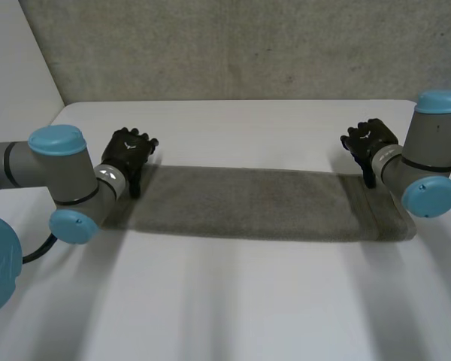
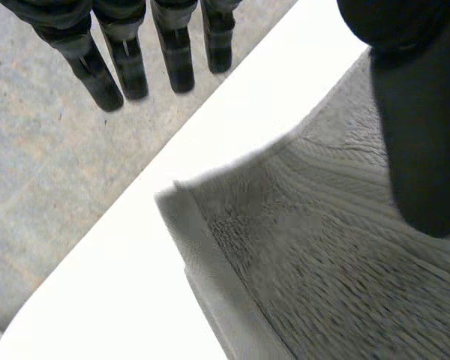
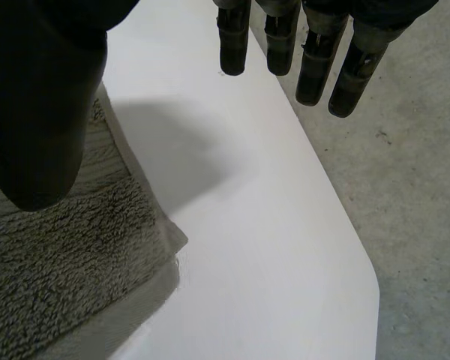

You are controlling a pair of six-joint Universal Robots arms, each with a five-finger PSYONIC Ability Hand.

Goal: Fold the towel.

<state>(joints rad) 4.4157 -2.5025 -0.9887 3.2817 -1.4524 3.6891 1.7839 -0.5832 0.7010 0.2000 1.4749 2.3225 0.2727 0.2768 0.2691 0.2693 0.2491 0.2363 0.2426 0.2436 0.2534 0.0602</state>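
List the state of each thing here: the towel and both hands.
towel: flat on the table, a long strip, ungrasped.
left hand: open, fingers straight, at the towel's far left corner.
right hand: open, fingers straight, at the towel's far right corner.

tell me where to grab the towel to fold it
I'd pinch the towel at its far corners, one at each short end, coming down from above. It lies flat in a long strip, and the open left hand and right hand hover by those corners.
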